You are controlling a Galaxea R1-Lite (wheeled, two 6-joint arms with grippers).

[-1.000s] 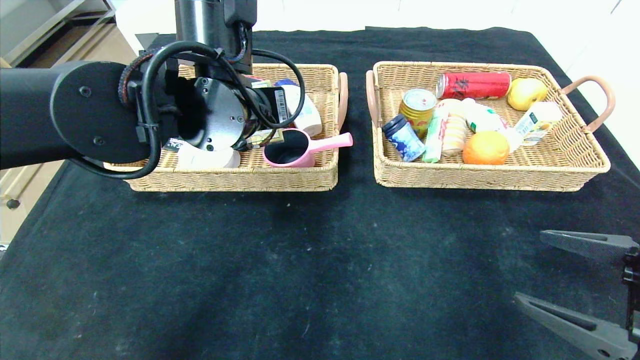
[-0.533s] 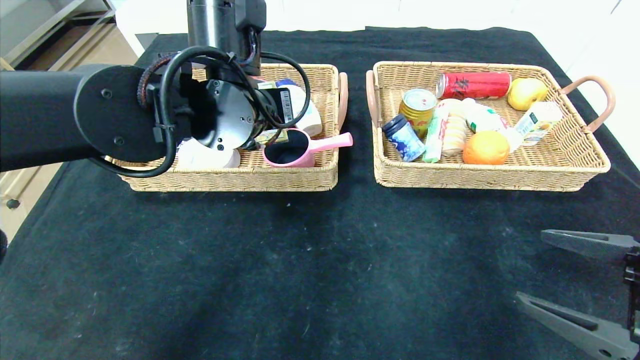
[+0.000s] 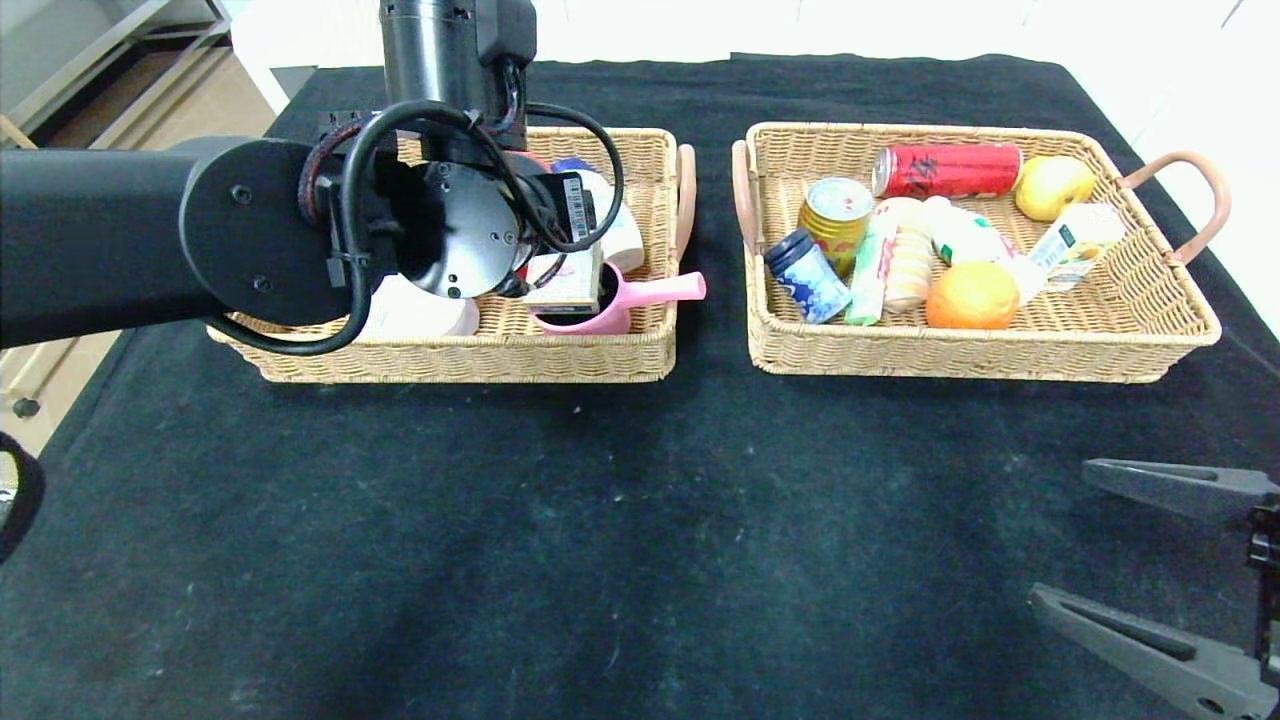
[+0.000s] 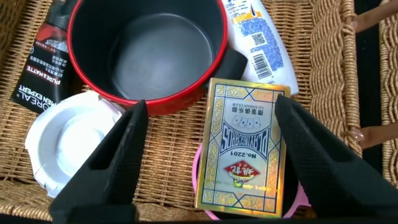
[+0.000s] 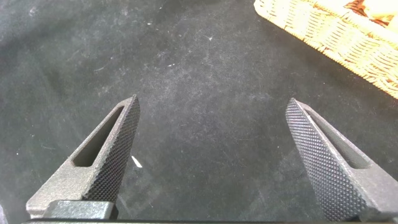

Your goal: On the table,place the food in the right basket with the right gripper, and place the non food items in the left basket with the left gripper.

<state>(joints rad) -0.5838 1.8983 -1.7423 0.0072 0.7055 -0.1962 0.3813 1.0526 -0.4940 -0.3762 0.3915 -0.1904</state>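
Note:
My left gripper (image 4: 210, 106) is open above the left basket (image 3: 640, 352); in the head view its wrist hides the fingers. A gold playing-card box (image 4: 245, 149) lies flat on the pink cup (image 4: 198, 186) between the spread fingers, held by neither; it also shows in the head view (image 3: 568, 282). A red pot (image 4: 146, 53), a white bottle (image 4: 258, 37), a black tube (image 4: 38, 71) and a white round container (image 4: 71, 146) lie in this basket. The right basket (image 3: 950, 362) holds food: a red can (image 3: 945, 170), an orange (image 3: 972, 296) and several others. My right gripper (image 3: 1060, 532) is open and empty.
The right gripper (image 5: 212, 102) hovers over bare black cloth near the table's front right, with the right basket's corner (image 5: 323, 28) beyond it. The pink cup's handle (image 3: 665, 288) sticks out over the left basket's rim. The table drops off at the left.
The card box has left the left gripper and now lies on the pink cup. The left arm has shifted a little to the right. The right arm has not moved.

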